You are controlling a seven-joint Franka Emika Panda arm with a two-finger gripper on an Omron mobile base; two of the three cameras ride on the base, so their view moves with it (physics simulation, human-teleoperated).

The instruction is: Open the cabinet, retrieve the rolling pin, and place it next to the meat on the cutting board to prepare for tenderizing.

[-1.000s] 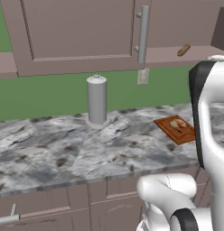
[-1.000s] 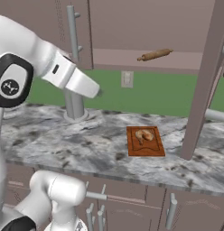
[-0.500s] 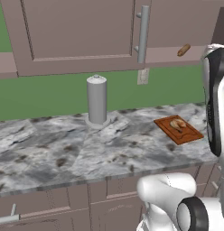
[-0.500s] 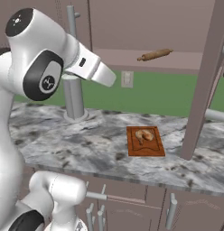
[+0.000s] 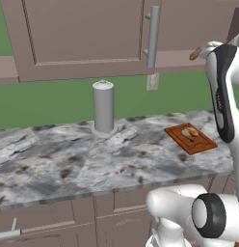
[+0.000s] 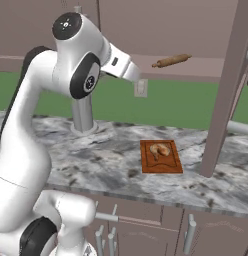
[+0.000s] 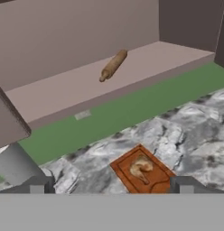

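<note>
I am seeing one rolling pin (image 7: pixel 113 65) lying on the bottom shelf of the open cabinet (image 7: pixel 77 36), up at about twelve o'clock in the hand view and well apart from everything on the counter. One cutting board (image 7: pixel 143 173) is sitting flat on the marbled countertop (image 6: pixel 96 160) at about six o'clock from the pin, and one piece of meat (image 7: pixel 141 168) is resting curled on its middle. One tall grey cylinder (image 5: pixel 103 106) is standing upright at about nine o'clock from the board in the left base view. My gripper (image 7: pixel 111 185) is raised high near the rolling pin with its two fingertips (image 7: pixel 38 185) spread fully wide, gripping nothing.
</note>
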